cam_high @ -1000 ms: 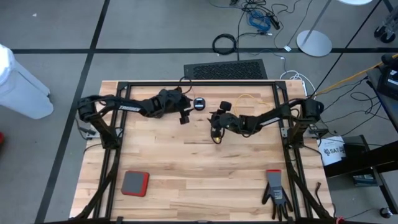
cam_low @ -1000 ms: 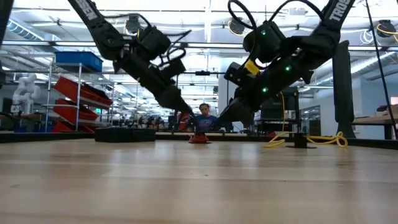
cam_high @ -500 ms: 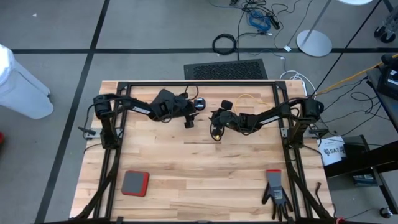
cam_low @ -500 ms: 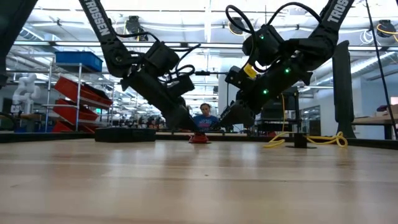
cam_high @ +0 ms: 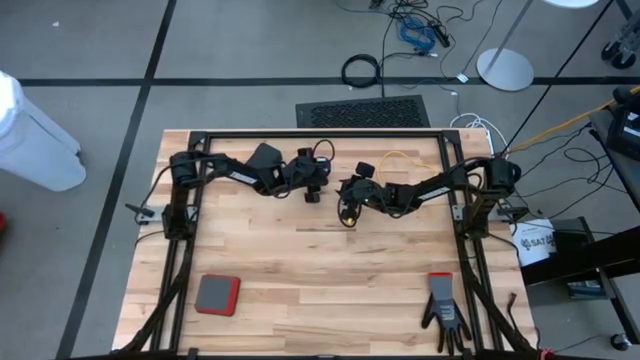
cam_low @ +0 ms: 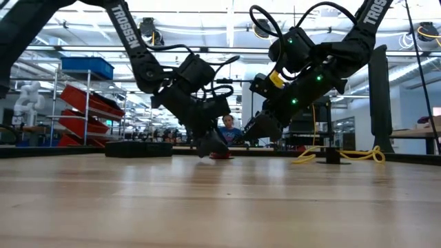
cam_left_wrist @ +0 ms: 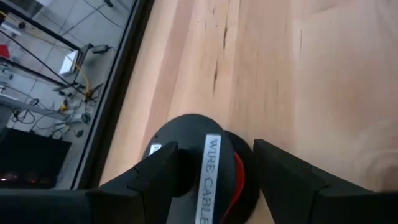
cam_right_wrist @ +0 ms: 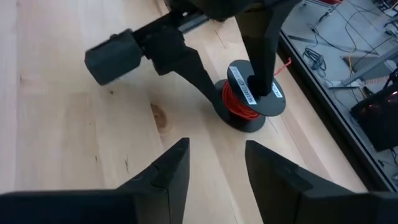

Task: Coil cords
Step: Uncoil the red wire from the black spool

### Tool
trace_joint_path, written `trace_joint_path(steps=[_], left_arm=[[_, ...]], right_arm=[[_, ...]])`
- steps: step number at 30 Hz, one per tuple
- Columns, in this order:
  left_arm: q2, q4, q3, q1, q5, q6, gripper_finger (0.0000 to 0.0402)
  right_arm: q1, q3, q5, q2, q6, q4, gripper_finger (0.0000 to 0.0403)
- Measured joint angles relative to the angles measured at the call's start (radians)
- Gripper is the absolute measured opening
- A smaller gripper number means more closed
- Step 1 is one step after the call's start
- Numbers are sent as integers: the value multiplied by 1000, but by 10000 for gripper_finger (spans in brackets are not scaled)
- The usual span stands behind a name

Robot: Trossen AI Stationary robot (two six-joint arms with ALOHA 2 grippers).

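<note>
A small black reel (cam_left_wrist: 199, 163) wound with red wire and bearing a white label stands on its lower flange on the table, near the far edge at mid-table; it also shows in the right wrist view (cam_right_wrist: 250, 98). My left gripper (cam_high: 314, 186) is open, low over the reel, with one finger on each side of it. My right gripper (cam_high: 347, 207) is open and empty, just to the reel's right and nearer. A yellow cord (cam_high: 400, 160) lies loose at the far right beside a second black reel (cam_high: 362, 168). No dark brown cord shows. My left gripper's fingers (cam_left_wrist: 163, 167) come slanting down from the table's left and stand on either side of the reel's top flange (cam_right_wrist: 255, 87). I cannot tell whether they touch it. The reel stands upright on the table.
A red and grey pad (cam_high: 217, 294) lies at the near left and a black glove (cam_high: 443, 310) at the near right. Black frame rails (cam_high: 320, 134) run along the table's far and side edges. A person (cam_low: 227, 128) shows far behind the table.
My left gripper has gone toward the table's right edge and down to the red-wire reel, and now straddles it. The reel has stayed where it was.
</note>
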Motion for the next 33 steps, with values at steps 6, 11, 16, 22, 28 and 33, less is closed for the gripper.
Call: trace_joint_path(steps=[6,11,16,22,28,33], left_arm=[[8,0,24,9,0,0,213],[8,-22,23,34,-3,-2,173],[6,-53,23,42,-2,-2,109],[4,-41,23,31,-13,1,41],[-9,-48,24,-19,-33,6,13],[-78,-148,21,-71,-23,5,10]], right_arm=[[0,0,-1,0,9,-5,141],[2,0,0,0,25,-7,141],[8,0,0,0,27,-7,141],[11,0,0,0,38,-1,141],[33,0,11,0,-16,5,141],[50,0,69,-6,-36,27,141]])
